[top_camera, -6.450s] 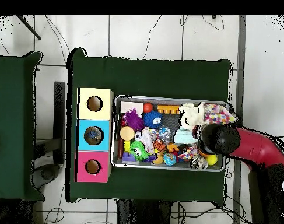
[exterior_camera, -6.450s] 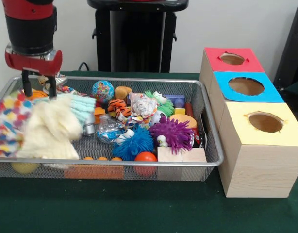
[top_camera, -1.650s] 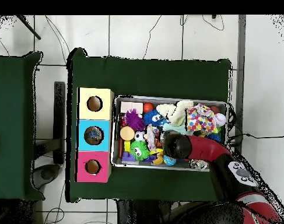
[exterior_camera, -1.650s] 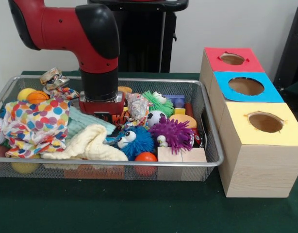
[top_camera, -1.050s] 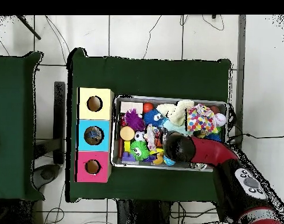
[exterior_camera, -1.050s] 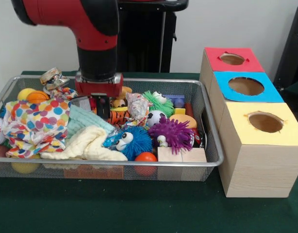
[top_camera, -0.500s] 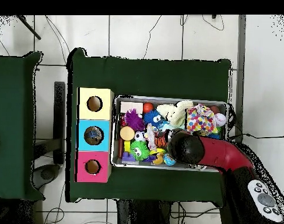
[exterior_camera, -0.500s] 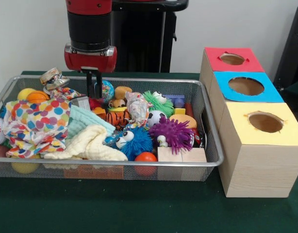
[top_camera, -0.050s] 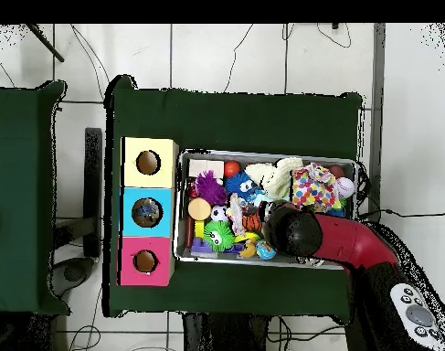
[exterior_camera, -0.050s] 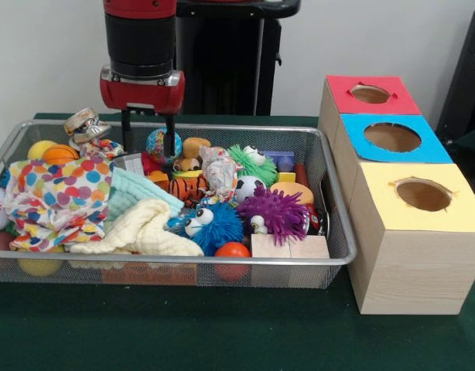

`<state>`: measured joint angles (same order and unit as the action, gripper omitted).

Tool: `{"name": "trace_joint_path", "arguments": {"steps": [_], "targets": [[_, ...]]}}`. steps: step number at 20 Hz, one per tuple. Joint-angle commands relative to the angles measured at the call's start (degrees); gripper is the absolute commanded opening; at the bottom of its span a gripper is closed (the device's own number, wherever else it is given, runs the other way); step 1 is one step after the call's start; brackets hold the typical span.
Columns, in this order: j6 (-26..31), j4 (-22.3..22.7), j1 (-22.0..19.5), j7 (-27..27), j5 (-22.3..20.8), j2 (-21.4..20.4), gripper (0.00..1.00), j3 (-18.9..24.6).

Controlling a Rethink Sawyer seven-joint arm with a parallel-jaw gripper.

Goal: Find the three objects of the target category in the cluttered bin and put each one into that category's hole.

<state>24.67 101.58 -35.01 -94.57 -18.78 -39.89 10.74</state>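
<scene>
My gripper [exterior_camera, -0.050s: 148,151] hangs open over the back left part of the wire mesh bin [exterior_camera, -0.050s: 183,261], with nothing between its fingers [exterior_camera, -0.050s: 126,131]. A multicoloured ball [exterior_camera, -0.050s: 158,144] lies just behind the right finger. Below it sit a striped orange ball [exterior_camera, -0.050s: 182,188], crumpled paper [exterior_camera, -0.050s: 220,171], a blue fuzzy toy with eyes [exterior_camera, -0.050s: 210,224], a purple spiky ball [exterior_camera, -0.050s: 275,210] and a green spiky toy [exterior_camera, -0.050s: 257,162]. In the overhead view the arm's head [top_camera, -0.050s: 294,233] hides the gripper above the bin [top_camera, -0.050s: 262,153].
A polka-dot cloth [exterior_camera, -0.050s: 56,193], teal cloth [exterior_camera, -0.050s: 137,189] and cream cloth [exterior_camera, -0.050s: 141,230] fill the bin's left. Red [exterior_camera, -0.050s: 346,104], blue [exterior_camera, -0.050s: 357,151] and yellow [exterior_camera, -0.050s: 454,212] boxes with holes stand right of the bin. A crushed can [exterior_camera, -0.050s: 83,122] lies at the back left.
The gripper has lifted out of the toys and shifted left toward the back of the bin. Its fingers have spread apart, and it carries nothing.
</scene>
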Motion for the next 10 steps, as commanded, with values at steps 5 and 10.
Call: {"name": "trace_joint_path", "arguments": {"steps": [5, 10], "targets": [[-2.2, 1.5, -0.6, -3.9, -0.5, 2.9, 1.0, 2.8], [-7.9, -2.0, -0.2, -4.9, -2.4, 9.3, 1.0, 1.8]]}}
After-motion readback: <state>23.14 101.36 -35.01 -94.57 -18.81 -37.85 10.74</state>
